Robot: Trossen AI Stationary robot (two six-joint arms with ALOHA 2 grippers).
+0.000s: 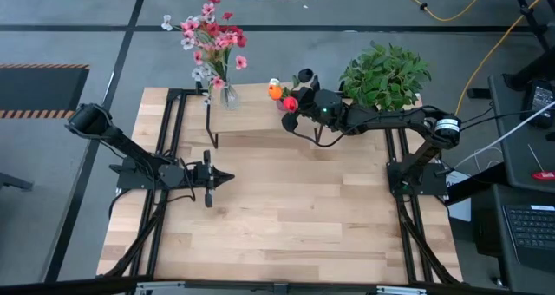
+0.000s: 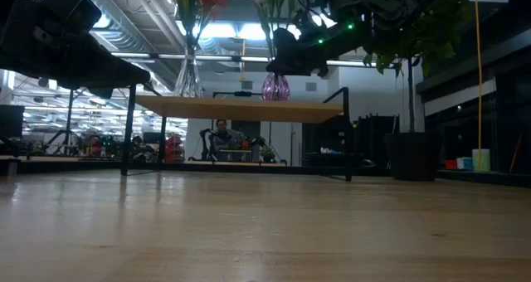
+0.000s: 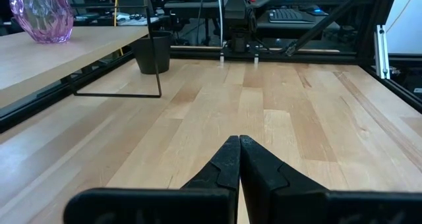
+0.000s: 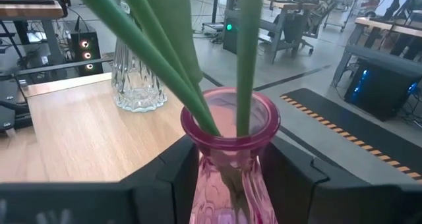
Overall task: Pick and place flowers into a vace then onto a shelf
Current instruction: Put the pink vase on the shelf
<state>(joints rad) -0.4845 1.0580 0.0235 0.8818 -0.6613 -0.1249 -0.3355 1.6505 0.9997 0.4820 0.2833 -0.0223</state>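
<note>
A pink glass vase holds green stems; their orange, red and white blooms show in the high view. It stands upright at the middle of the shelf, with my right gripper shut around it. A clear vase of pink and white flowers stands on the shelf's left end. My left gripper is shut and holds nothing. It hovers low over the tabletop's left half, nearer than the shelf. My right gripper holds the pink vase by its body, just below the rim. It is pinched between the two fingers, which come in level from the table's right. The vase is upright and its base is down at the shelf board.
A bushy green plant in a black pot stands at the table's far right, behind my right arm. The shelf's black legs stand on the table. Bare wood fills the near half. A person sits far behind the table.
</note>
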